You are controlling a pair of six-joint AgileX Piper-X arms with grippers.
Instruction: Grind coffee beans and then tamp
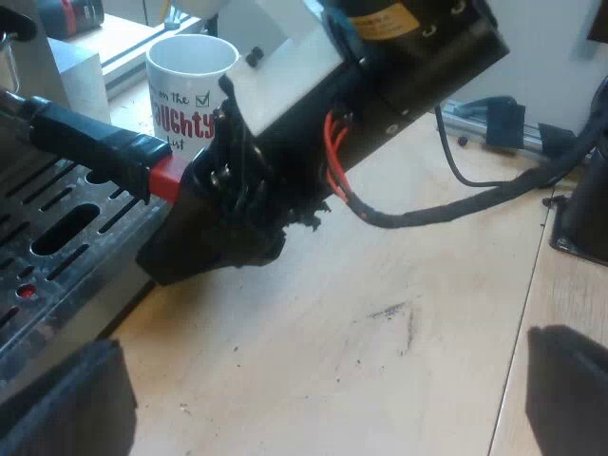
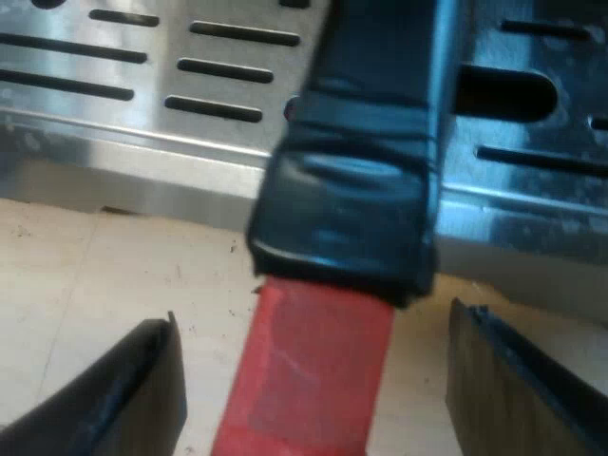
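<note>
While the left gripper (image 1: 318, 404) hangs wide open above the table (image 1: 380, 313), the right gripper (image 1: 204, 190) sits at the red end (image 1: 163, 179) of the holder handle (image 1: 85, 138) over the drip tray (image 1: 66, 237) (mug (image 1: 190, 85) just beyond). Right wrist: fingers (image 2: 133, 389) apart at the red end's (image 2: 313, 370) 3 and 9 o'clock, not touching.

Pale wooden tabletop (image 1: 380, 332) beneath a light wall (image 1: 551, 66).

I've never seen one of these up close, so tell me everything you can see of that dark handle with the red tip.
The handle is dark, its surface looking wrinkled, and ends in a flat red tip. It juts out over the machine's slotted metal tray and past its edge. The right gripper straddles the red tip, fingers open, a gap on each side, so nothing grips it.
</note>
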